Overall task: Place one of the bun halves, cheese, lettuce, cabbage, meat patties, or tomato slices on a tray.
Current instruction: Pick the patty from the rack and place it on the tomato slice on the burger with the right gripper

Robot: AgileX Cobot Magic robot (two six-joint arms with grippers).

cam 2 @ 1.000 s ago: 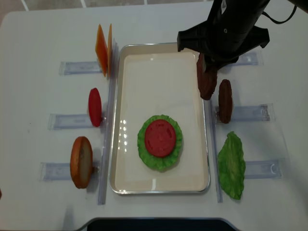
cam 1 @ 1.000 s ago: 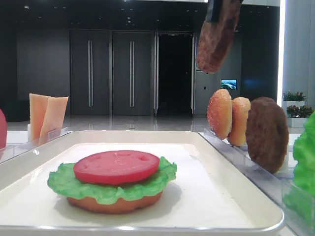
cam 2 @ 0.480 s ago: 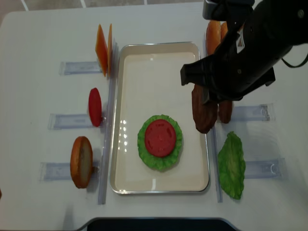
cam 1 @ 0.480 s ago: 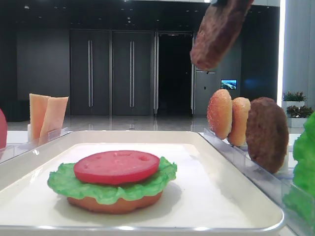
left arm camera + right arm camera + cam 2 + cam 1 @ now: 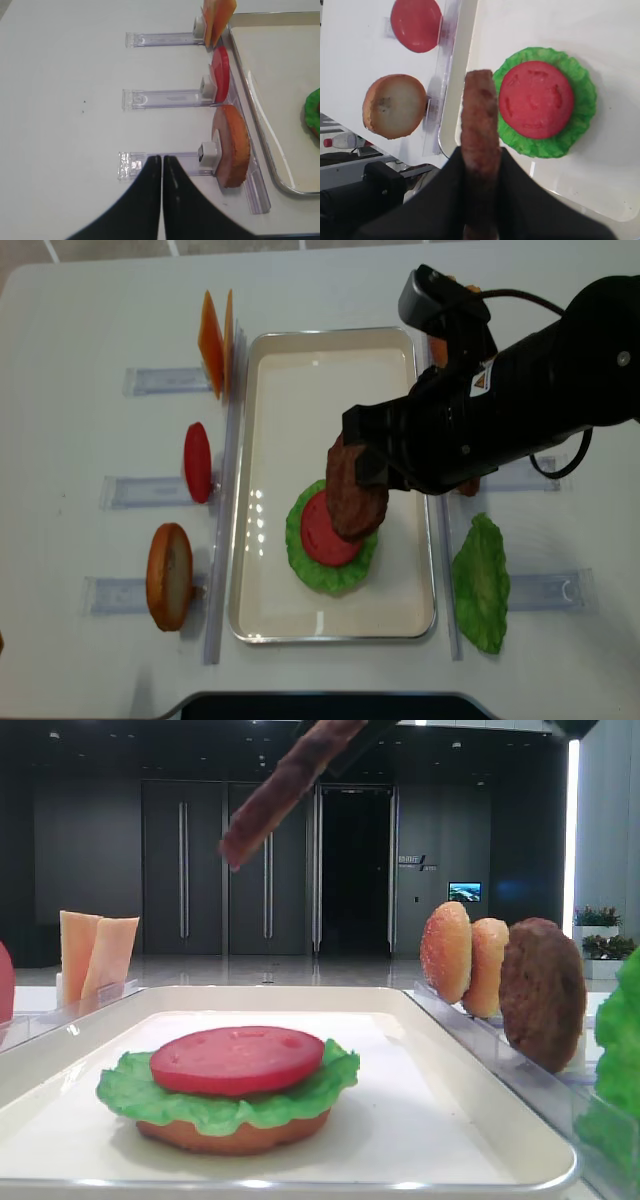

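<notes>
White tabletop (image 5: 90,300) holds the tray (image 5: 330,340); dark doors (image 5: 225,870) behind.

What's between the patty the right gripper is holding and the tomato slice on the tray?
Nothing. In the front exterior view, the meat patty hangs tilted above the tomato slice with only open air between; the right gripper clamps it.

The left claw (image 5: 161,165) is seen pressed shut above the white table (image 5: 60,115), beside three clear racks holding cheese (image 5: 218,17), a tomato slice (image 5: 220,75) and a bun half (image 5: 232,145), next to the tray (image 5: 260,135).
</notes>
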